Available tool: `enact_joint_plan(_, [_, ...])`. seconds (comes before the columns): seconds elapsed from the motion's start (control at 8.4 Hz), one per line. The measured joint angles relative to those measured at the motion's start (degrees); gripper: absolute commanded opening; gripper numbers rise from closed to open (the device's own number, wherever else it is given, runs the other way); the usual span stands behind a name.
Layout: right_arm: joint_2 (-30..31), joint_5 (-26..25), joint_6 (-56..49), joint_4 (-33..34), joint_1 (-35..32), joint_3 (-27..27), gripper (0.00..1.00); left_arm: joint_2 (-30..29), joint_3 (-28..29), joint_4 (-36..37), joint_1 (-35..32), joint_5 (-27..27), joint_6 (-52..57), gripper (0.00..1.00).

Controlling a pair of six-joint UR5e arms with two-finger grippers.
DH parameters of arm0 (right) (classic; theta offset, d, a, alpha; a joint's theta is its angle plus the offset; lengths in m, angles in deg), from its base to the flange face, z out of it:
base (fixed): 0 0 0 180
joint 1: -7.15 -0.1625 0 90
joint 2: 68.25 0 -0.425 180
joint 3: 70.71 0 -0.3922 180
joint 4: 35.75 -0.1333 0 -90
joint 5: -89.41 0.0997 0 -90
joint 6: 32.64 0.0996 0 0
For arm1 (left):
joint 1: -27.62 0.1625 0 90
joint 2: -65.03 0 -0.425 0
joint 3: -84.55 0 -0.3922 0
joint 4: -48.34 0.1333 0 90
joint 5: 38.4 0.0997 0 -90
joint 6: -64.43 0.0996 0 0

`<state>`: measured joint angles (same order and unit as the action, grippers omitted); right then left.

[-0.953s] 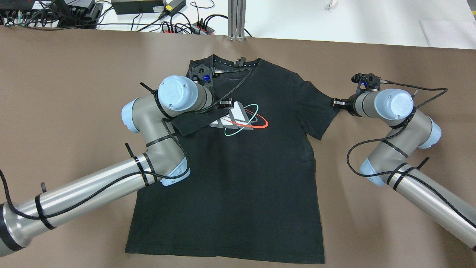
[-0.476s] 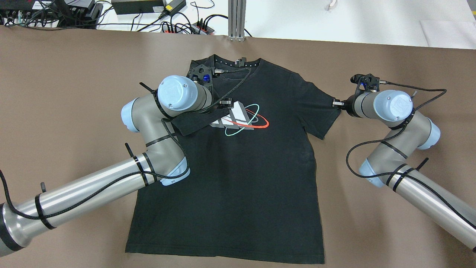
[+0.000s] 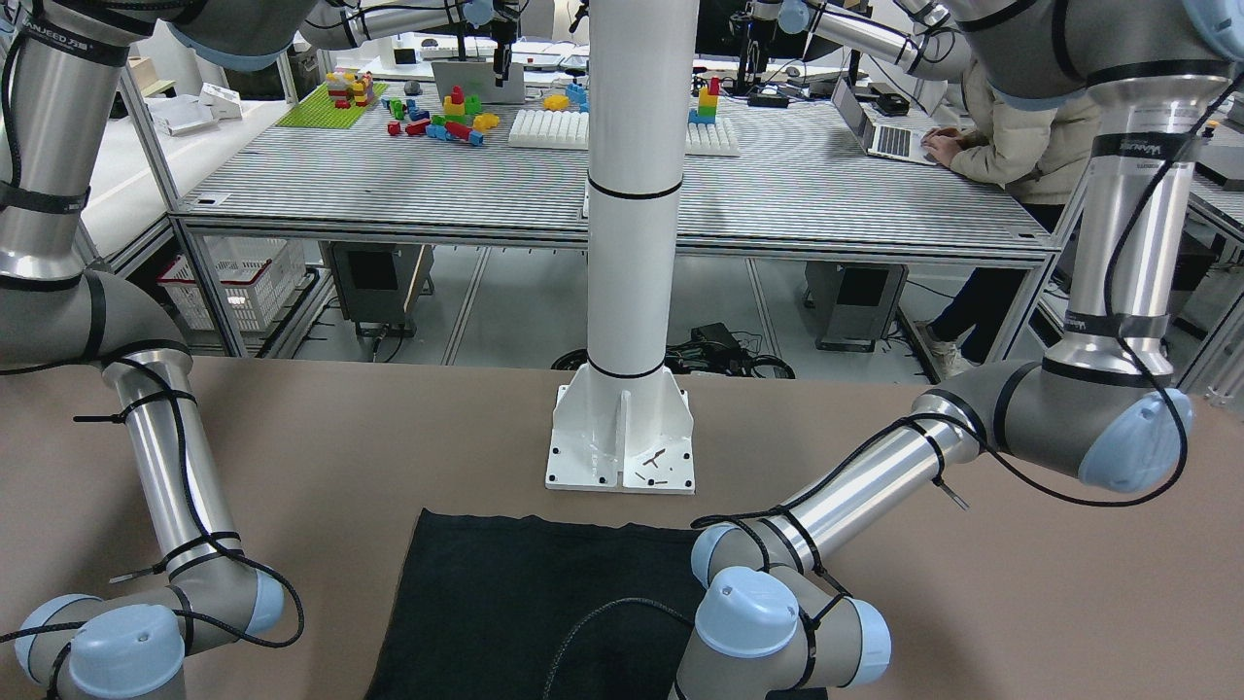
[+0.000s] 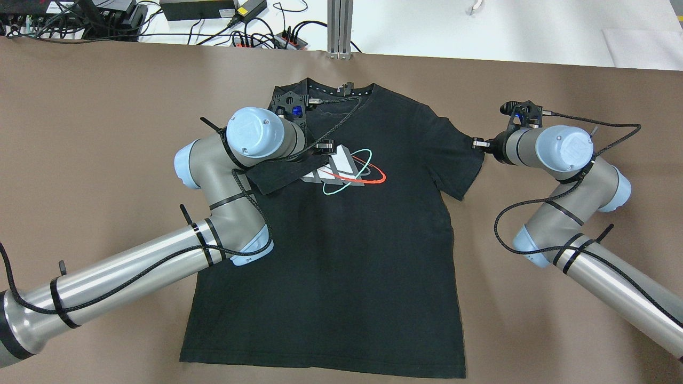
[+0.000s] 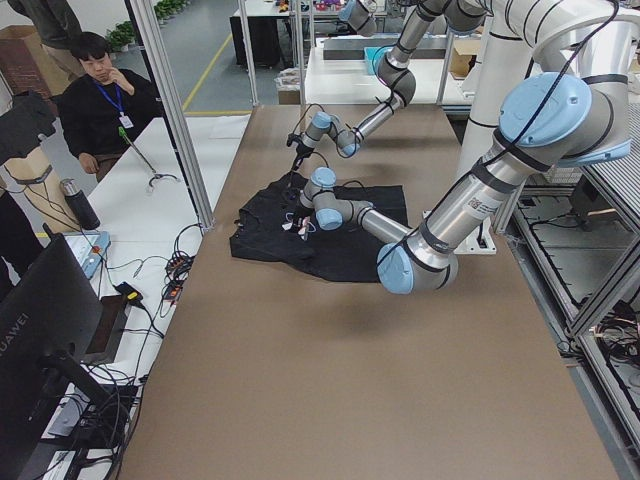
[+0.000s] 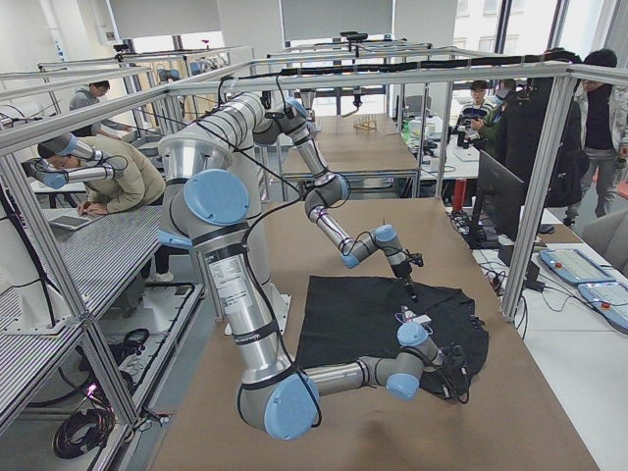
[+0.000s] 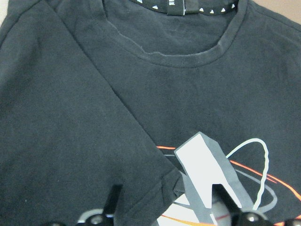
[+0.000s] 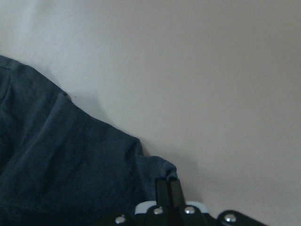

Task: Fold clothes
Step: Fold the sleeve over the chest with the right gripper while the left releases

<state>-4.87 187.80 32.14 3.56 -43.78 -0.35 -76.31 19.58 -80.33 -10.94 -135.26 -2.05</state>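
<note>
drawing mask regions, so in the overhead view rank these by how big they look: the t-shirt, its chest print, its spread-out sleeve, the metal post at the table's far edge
1. t-shirt
2. spread-out sleeve and chest print: too alike to rank
3. metal post

matt black cloth t-shirt (image 4: 341,250), matt brown table (image 4: 96,106), shiny metal arms (image 4: 133,261).

Shot from above and behind, from across the table (image 4: 106,133), from both its ends, and closely from just behind left claw (image 7: 165,197) and right claw (image 8: 168,186), sharing the shirt (image 4: 347,250) beneath them.
</note>
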Motion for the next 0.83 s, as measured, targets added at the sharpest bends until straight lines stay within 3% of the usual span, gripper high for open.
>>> enact_joint_plan(0.24, [-1.51, 0.04, 0.46, 4.35, -0.04, 3.79, 0.0, -0.01, -0.32, 0.0, -1.07, -0.36, 0.48, 0.71])
enact_joint_plan(0.48, [-7.1, 0.01, 6.12, 13.21, 0.19, 6.26, 0.0, 0.91, -0.34, -0.01, -2.86, -0.65, 2.55, 0.71])
enact_joint_plan(0.83, [-16.63, -4.12, 13.94, 20.15, 4.02, 3.72, 0.0, 4.42, -0.31, -2.57, -5.29, -0.92, 6.2, 0.71])
